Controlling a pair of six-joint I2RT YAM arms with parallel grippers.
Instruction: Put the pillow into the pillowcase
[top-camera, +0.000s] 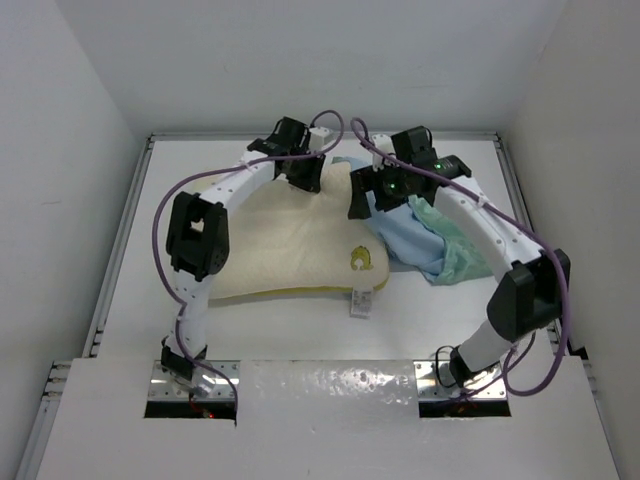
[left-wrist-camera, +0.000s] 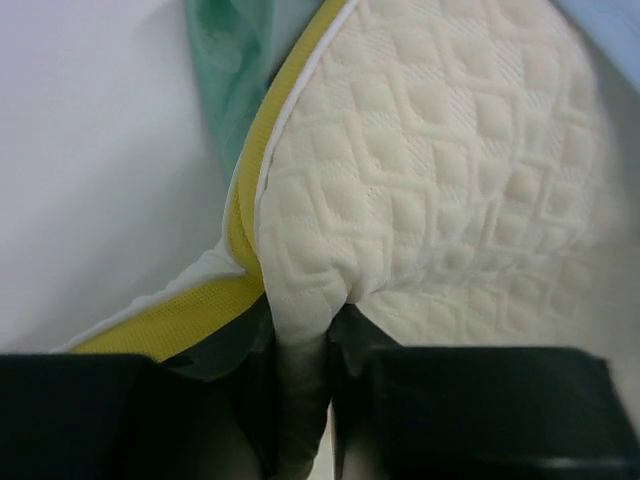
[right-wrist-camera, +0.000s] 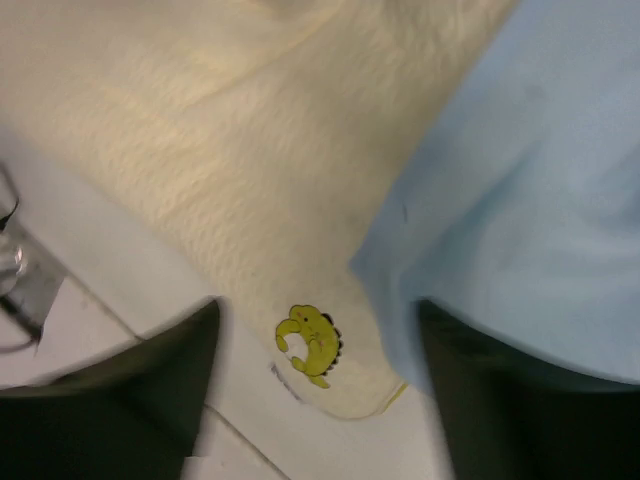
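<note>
Labels: yellow logo (right-wrist-camera: 310, 345) near a corner of the pillow (top-camera: 290, 245), a small animal-like figure. The grey print under it is too blurred to read. White tag (top-camera: 362, 300) hangs off that corner onto the table (top-camera: 280, 335); no writing on it is legible.

Top view: pillow lies centre-left. The pillowcase (top-camera: 430, 240) is bunched at its right end, light blue side up, overlapping the far-right part.

The left wrist view shows the yellow edge band (left-wrist-camera: 245, 200), with green cloth just beyond it.

Left gripper (left-wrist-camera: 300, 400): jaws slightly apart and opening around a fold of the pillow next to the band.

Right gripper (right-wrist-camera: 320, 400): jaws wide apart, gripping nothing, with the logo corner and the blue cloth edge in the gap between them.
</note>
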